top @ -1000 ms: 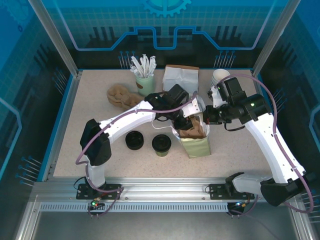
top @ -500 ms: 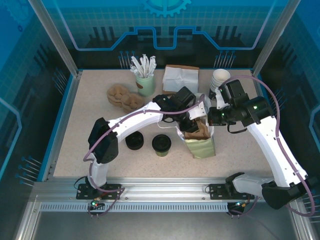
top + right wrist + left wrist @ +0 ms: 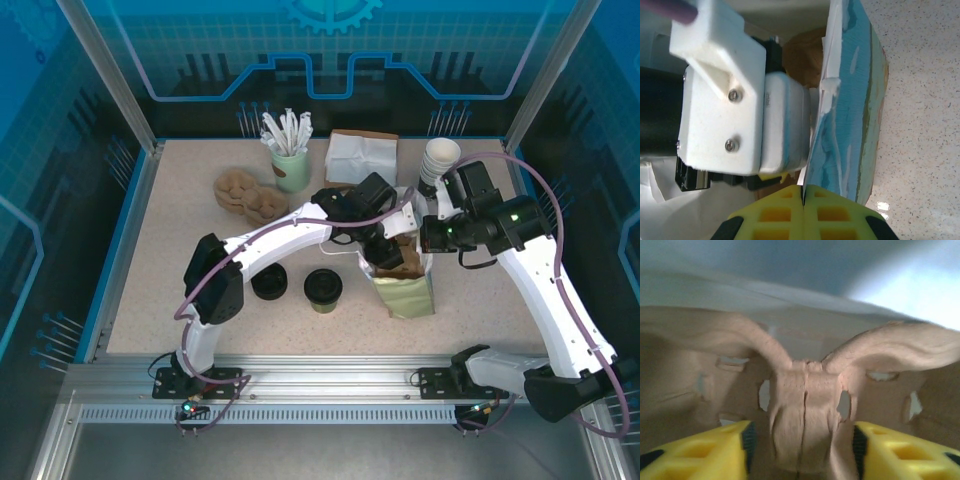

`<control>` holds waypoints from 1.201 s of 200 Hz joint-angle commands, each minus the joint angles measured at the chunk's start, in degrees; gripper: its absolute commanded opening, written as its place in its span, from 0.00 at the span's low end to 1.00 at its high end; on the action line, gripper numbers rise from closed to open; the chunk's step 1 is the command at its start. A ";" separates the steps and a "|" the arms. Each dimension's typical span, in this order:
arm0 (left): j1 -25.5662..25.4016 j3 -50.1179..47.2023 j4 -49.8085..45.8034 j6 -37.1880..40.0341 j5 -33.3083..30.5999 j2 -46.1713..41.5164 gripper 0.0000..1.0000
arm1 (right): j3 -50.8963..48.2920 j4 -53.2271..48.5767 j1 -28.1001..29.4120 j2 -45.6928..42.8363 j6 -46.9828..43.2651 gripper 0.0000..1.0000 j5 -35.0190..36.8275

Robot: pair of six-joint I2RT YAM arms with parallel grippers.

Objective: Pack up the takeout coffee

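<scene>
The takeout coffee [image 3: 323,288], a short olive-green cup with a black lid, stands on the table left of the paper bag [image 3: 408,292]. The bag stands upright, and a brown pulp cup carrier [image 3: 392,262] sits in its mouth. My left gripper [image 3: 383,248] reaches into the bag. Its yellow fingers [image 3: 710,452] stand open on either side of the carrier's middle ridge [image 3: 802,415], with a gap on each side. My right gripper [image 3: 803,192] is shut on the bag's rim [image 3: 826,125], and the bag's wall [image 3: 855,100] runs away from it.
A squat stack of black lids [image 3: 269,281] sits left of the coffee. At the back are spare pulp carriers [image 3: 248,195], a green cup of stirrers [image 3: 289,152], napkins [image 3: 362,158] and a stack of white cups [image 3: 440,160]. The left arm's white wrist [image 3: 730,100] crowds the bag mouth.
The left gripper's jaws have opened and let go of the carrier inside the bag. Bag and both grippers have shifted slightly right. The right gripper still pinches the rim.
</scene>
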 commanded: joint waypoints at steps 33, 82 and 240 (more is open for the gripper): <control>-0.78 3.18 -1.40 0.24 0.55 -0.52 0.76 | -0.91 0.30 -1.85 -1.83 -1.16 0.00 -1.59; -0.79 3.29 -1.49 0.93 -0.77 -2.92 0.88 | -1.38 0.57 -2.87 -2.03 -0.64 0.00 -2.89; -0.83 7.78 -3.40 -4.77 -6.68 -13.38 0.92 | -4.89 8.11 -6.02 -4.99 8.65 0.00 -10.12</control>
